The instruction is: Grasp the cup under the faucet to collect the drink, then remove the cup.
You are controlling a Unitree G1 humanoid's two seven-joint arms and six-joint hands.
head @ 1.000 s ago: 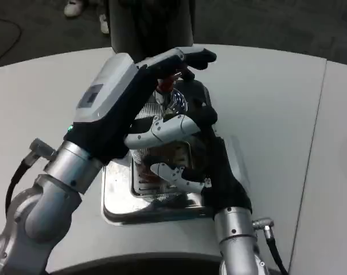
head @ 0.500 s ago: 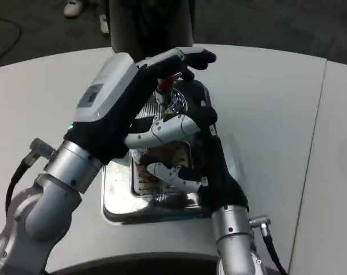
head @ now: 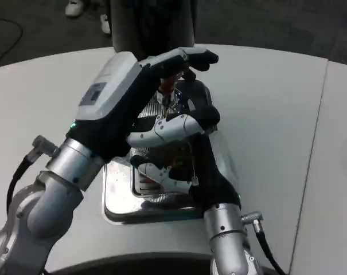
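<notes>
from my remote seat i see the left hand (head: 140, 86), white-backed with black fingers, raised over the dispenser, its fingers (head: 190, 57) reaching forward across the small red faucet handle (head: 167, 85). i cannot tell whether those fingers press the handle or hover just above it. the right hand (head: 187, 166) comes in from below, its fingers still open around the clear glass cup (head: 164, 154) that stands on the shiny chrome drip tray (head: 119, 197) beneath the faucet. the cup is mostly hidden by the fingers, and a brownish tint shows inside it, though i cannot judge the level. the ribbed metal grate (head: 157, 106) of the tray shows behind the cup. the tray rests on the round white table (head: 265, 114). at the far edge of the table stands a dark upright column (head: 153, 23).
</notes>
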